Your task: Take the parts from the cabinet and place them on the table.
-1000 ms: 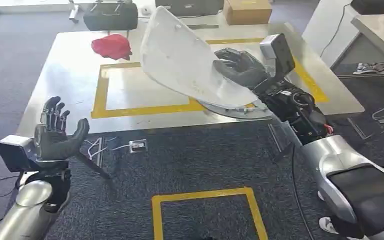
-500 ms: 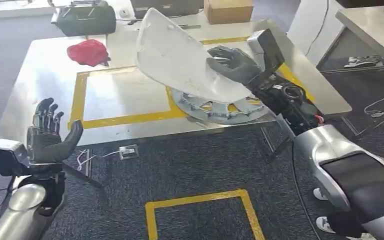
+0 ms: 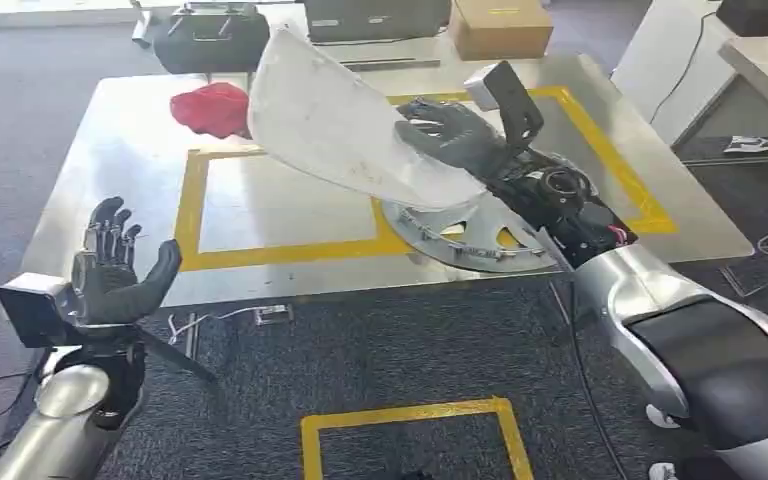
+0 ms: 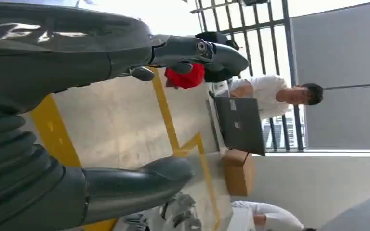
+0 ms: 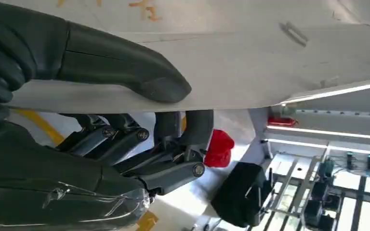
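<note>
Gripped at its upper-right edge by the right hand [image 3: 460, 135], with the thumb pressed on one face and the fingers [image 5: 139, 144] curled under the other, a large white curved panel [image 3: 335, 125] is held tilted above the tabletop [image 3: 120, 150], in the upper centre of the head view. It is judged to be a thin, stiff moulded shell: light for its size, smooth and possibly slippery, and liable to swing or flex when held by one edge, so a hold nearer its middle, or support from both hands, would be steadier. Below it, a round silver ring-shaped part [image 3: 465, 230] lies on the tabletop across the yellow tape. At lower left, the left hand [image 3: 110, 275] is raised with fingers spread, holding nothing. No containers with visible contents can be made out; a cardboard box [image 3: 500, 25] stands closed at the far edge.
</note>
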